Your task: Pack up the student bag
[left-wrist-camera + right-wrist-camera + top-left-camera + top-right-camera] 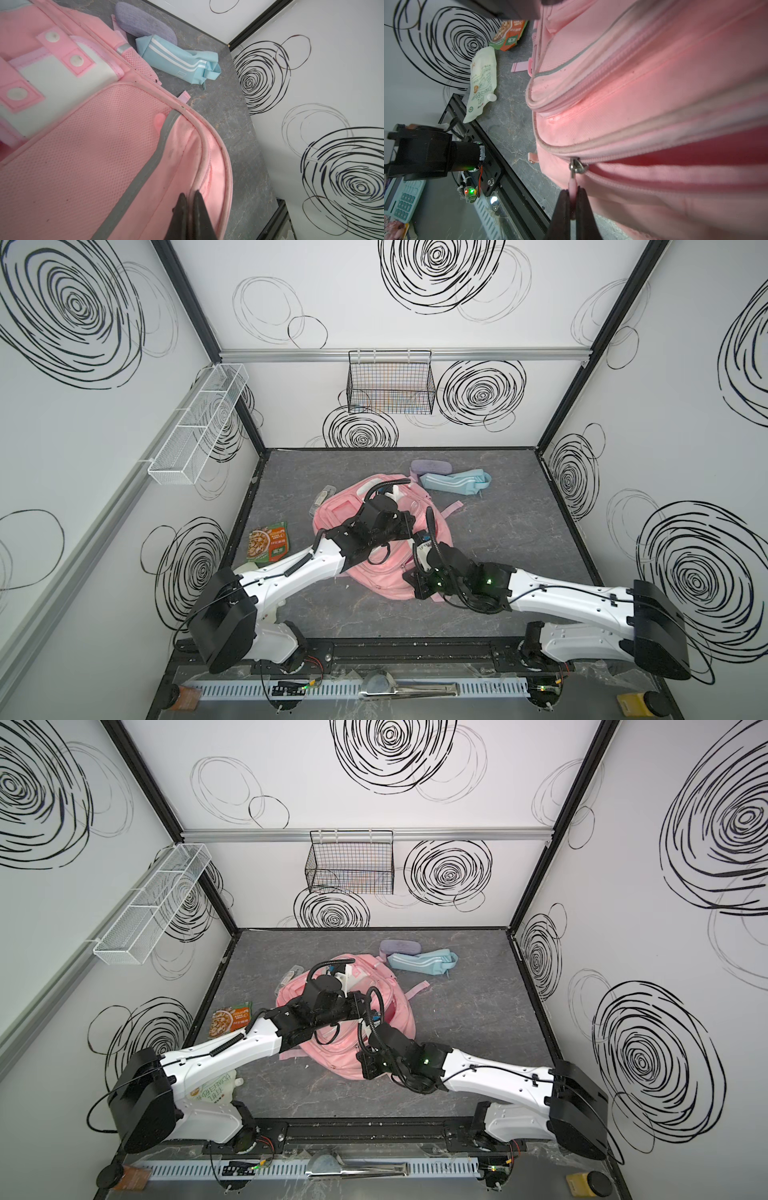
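While the left arm [291, 572] and right arm [561, 597] reach over the table [519, 531], I log from both top views that the student bag [386, 580] [332, 1056] lies flat mid-table, directly under both wrists. The arm bodies hide the claw tips there.

Left wrist view: the left claw [190, 193] has its fingers together, tips against the bag's pink fabric beside the piped edge. I cannot tell if any cloth is pinched. Ahead of this claw, off the bag, lies a light-blue pouch [176, 60], with a purple case [143, 25] just beyond it.

Right wrist view: the right claw [572, 189] is clamped on the pink zipper pull [572, 181]. The metal slider [576, 166] sits just ahead of the tips, and the zip gapes on one side of it. Further ahead, clear of the bag, lie a white spout pouch [481, 83] and a snack packet [508, 35].
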